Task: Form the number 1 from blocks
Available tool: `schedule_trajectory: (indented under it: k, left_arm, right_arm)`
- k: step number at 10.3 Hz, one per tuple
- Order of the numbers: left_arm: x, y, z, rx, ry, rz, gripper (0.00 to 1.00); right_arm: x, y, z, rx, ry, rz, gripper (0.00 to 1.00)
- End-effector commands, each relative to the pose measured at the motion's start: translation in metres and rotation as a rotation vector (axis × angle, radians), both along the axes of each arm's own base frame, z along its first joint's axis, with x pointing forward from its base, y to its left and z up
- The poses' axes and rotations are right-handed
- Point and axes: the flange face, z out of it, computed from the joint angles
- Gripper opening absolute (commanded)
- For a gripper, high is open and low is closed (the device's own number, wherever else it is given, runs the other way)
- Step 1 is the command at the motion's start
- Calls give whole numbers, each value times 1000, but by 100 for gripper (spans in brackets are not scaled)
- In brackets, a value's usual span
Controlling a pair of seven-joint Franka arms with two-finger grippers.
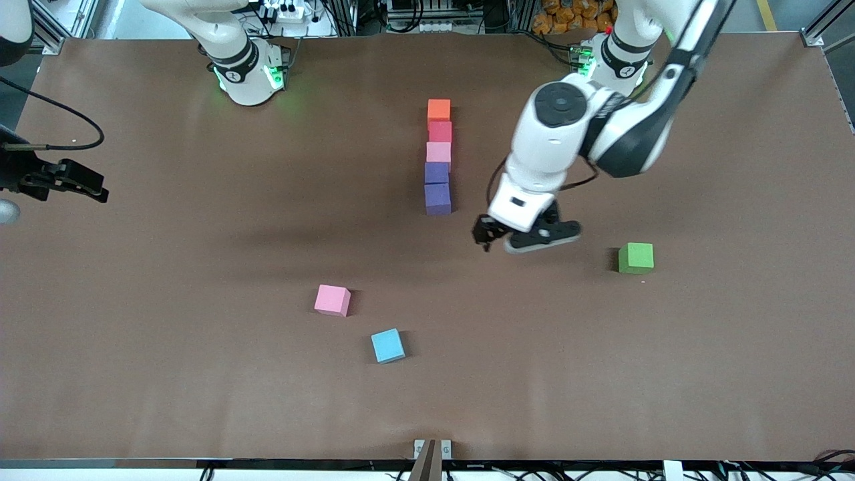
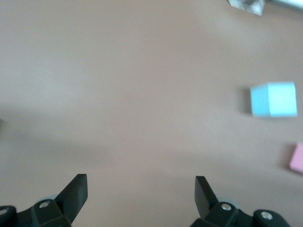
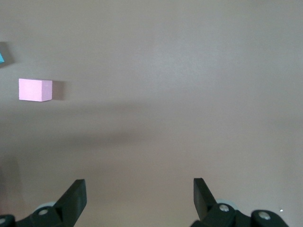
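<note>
Five small matte cubes of equal size stand in a single file near the middle of the table [image 1: 200, 401], toward the robots' bases. From the base end toward the front camera they run orange block [image 1: 439, 109], red block [image 1: 440, 131], pink block [image 1: 439, 152], then two purple ones, the upper purple block [image 1: 437, 173] and the lower purple block [image 1: 437, 198]. Each touches its neighbour or sits just beside it; the faces look soft and foam-like with crisp edges. The line's long axis runs from twelve o'clock to six o'clock in the front view, orange at the twelve end and purple at the six end, with a very slight stagger between cubes.

A second pink cube [image 1: 332, 300] lies alone, well apart at about seven o'clock from the line's purple end. A light blue cube [image 1: 388, 345] sits near it, closer to the front camera. A green cube [image 1: 636, 258] rests toward the left arm's end of the table, at about four o'clock from the purple end.

The left gripper [image 1: 491, 234] hangs over bare table just beside the lower purple block, at its four o'clock, fingers spread and holding nothing. The right gripper [image 1: 80, 182] waits at the right arm's end of the table, fingers likewise spread and empty; its wrist view shows only tabletop between them.
</note>
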Motion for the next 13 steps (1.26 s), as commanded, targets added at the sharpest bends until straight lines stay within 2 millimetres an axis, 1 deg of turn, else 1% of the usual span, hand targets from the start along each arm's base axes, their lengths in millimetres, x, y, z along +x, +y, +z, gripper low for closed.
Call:
schedule_trajectory:
  k: [1,3,4,5,6,7,8,9,10,11,12,13]
  left_arm:
    - [12,58,31,44,-31,31,100]
    - [28,100,51,75,-43,3,100]
    - [34,118,66,90,-41,6,100]
    - [42,142,83,84,-23,4,100]
    - [45,163,101,66,2,-3,100]
    - [40,178,118,84,14,-29,100]
    - [33,193,129,105,38,-43,100]
    - [26,199,138,114,60,-56,100]
    - [19,213,152,117,78,-67,100]
    - [13,222,159,107,107,-110,100]
    - [6,238,171,91,125,-123,100]
    - [0,240,178,85,131,-122,100]
  right_arm:
    - [2,-1,2,4,5,8,100]
    - [2,-2,2,4,5,7,100]
    - [2,0,2,4,5,10,100]
    - [2,-1,2,4,5,8,100]
    - [2,0,2,4,5,10,100]
    - [2,0,2,4,5,10,100]
    - [2,0,2,4,5,10,100]
    - [2,0,2,4,5,8,100]
    - [2,0,2,4,4,8,100]
    - [2,1,2,6,4,10,100]
    - [2,0,2,6,4,8,100]
    - [2,0,2,6,4,8,100]
